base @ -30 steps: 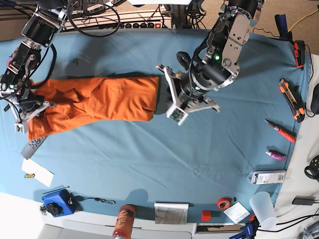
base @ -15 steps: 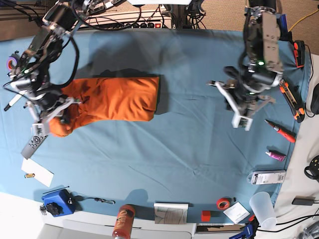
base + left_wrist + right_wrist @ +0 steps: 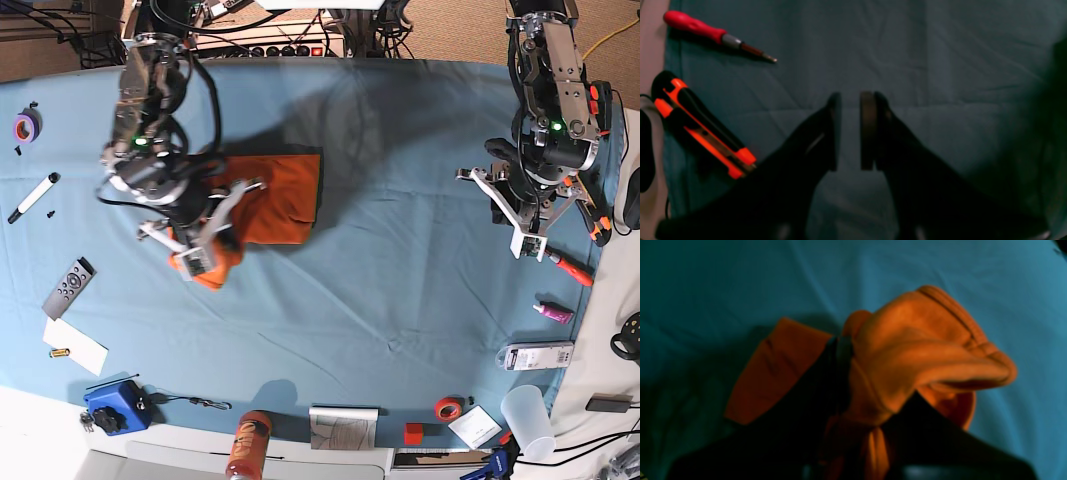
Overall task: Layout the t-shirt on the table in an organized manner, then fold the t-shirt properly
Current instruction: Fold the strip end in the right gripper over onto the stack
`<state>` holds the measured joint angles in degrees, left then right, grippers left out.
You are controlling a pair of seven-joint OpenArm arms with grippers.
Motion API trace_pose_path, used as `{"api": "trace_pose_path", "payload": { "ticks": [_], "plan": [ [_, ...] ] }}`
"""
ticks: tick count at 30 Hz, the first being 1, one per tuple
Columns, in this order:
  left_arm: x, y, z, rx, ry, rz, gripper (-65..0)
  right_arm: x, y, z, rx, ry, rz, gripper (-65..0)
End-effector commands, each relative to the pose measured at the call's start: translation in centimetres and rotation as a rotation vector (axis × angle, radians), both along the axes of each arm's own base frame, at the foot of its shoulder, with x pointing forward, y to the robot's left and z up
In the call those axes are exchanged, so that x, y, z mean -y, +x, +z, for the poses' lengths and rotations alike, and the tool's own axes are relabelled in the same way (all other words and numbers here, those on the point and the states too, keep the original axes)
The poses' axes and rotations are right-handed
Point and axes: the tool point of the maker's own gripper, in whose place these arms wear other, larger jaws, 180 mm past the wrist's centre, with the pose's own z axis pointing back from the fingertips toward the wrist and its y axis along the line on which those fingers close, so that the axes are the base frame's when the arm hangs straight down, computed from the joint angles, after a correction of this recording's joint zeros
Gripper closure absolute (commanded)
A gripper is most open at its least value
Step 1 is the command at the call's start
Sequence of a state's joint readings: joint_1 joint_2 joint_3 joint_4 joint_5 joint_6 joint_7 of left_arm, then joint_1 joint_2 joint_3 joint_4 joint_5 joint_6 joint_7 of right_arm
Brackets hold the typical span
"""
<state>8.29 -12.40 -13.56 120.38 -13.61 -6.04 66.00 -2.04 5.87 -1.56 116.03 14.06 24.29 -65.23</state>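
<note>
The t-shirt (image 3: 268,197), bright orange and bunched, lies left of centre on the table (image 3: 380,290), its long axis apparently running left to right. The right gripper (image 3: 853,373) is clamped on a gathered fold of it. The left gripper (image 3: 850,130) hangs narrowly parted, holding nothing.

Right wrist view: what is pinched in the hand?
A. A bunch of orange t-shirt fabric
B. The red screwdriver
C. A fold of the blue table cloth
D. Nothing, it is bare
A: the right hand is closed on a gathered bunch of the orange t-shirt, lifted above the blue table; the base view shows the same grip on the t-shirt.
</note>
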Motion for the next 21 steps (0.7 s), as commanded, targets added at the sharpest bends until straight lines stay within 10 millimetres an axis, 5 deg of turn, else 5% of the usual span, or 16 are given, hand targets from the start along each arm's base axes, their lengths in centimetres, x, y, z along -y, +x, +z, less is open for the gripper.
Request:
{"api": "trace_pose_path", "payload": {
  "ticks": [1, 9, 14, 21],
  "plan": [
    [0.0, 0.5, 1.1, 0.042, -0.001, -0.005, -9.0, -0.6, 0.9, 1.4, 0.068, 0.008, 0.006, 0.0],
    [0.9, 0.5, 1.1, 0.045, -0.044, -0.033, -9.0, -3.1, 0.6, 0.5, 0.071, -0.104, 0.053, 0.0],
    [1.0, 0.5, 1.1, 0.045, -0.038, -0.048, -9.0, -5.5, -0.1, 0.2, 0.069, -0.097, 0.126, -13.8],
    [1.0, 0.5, 1.1, 0.043, -0.038, -0.048, -9.0, -6.9, -1.0, -0.5, 0.044, -0.140, 0.178, -14.5]
  ]
}}
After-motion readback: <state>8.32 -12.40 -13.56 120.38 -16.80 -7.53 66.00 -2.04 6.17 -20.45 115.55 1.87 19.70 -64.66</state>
